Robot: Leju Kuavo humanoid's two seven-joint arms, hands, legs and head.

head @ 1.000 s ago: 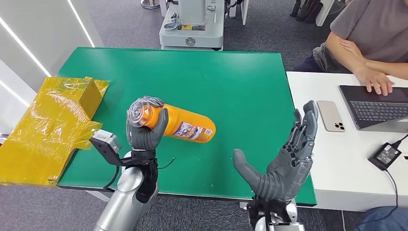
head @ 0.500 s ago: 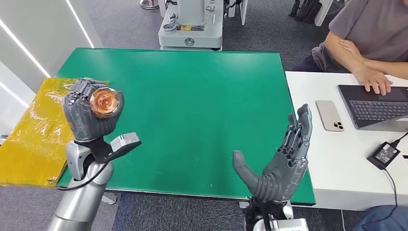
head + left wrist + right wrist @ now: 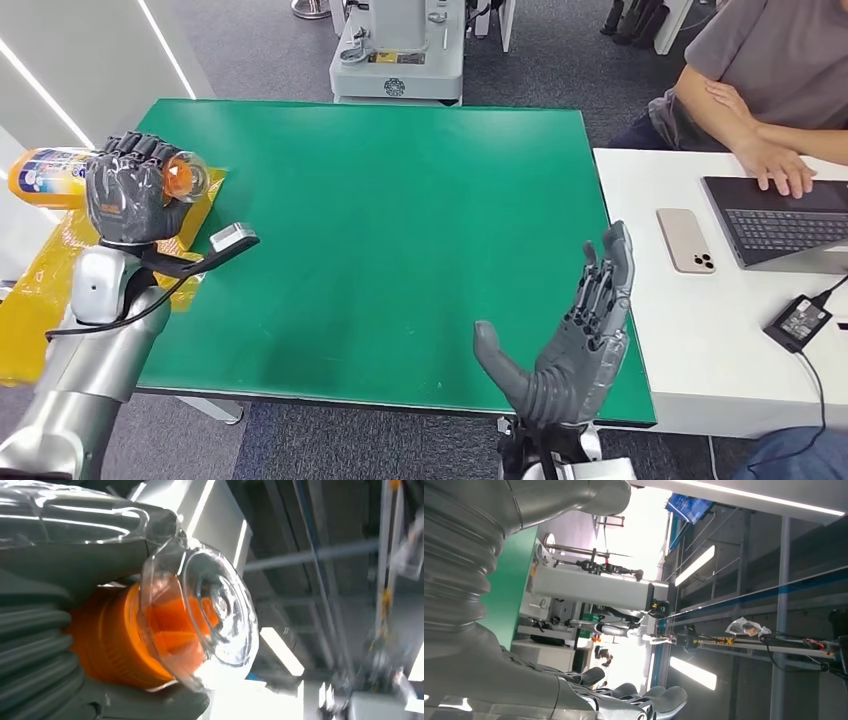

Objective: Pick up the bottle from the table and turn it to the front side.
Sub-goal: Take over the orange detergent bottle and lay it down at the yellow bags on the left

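My left hand (image 3: 128,190) is raised above the table's left edge and grips an orange bottle (image 3: 50,174) lying level. Its clear cap (image 3: 186,176) points right toward the table, and its labelled body sticks out to the left of the hand. In the left wrist view the clear cap (image 3: 205,625) and the orange neck (image 3: 115,640) sit close in front of my fingers (image 3: 40,640). My right hand (image 3: 575,340) is held up over the table's near right corner, palm facing left, fingers straight and apart, holding nothing; the right wrist view shows its fingertips (image 3: 644,700).
The green table (image 3: 400,220) lies ahead. A yellow wrapped box (image 3: 60,270) sits on its left end below my left hand. A white desk (image 3: 720,320) at the right carries a phone (image 3: 686,240), a laptop (image 3: 780,220) and a charger. A person (image 3: 760,80) sits there.
My left hand has swung the bottle to the left, turning it so the cap now points right. The right hand has dropped slightly.
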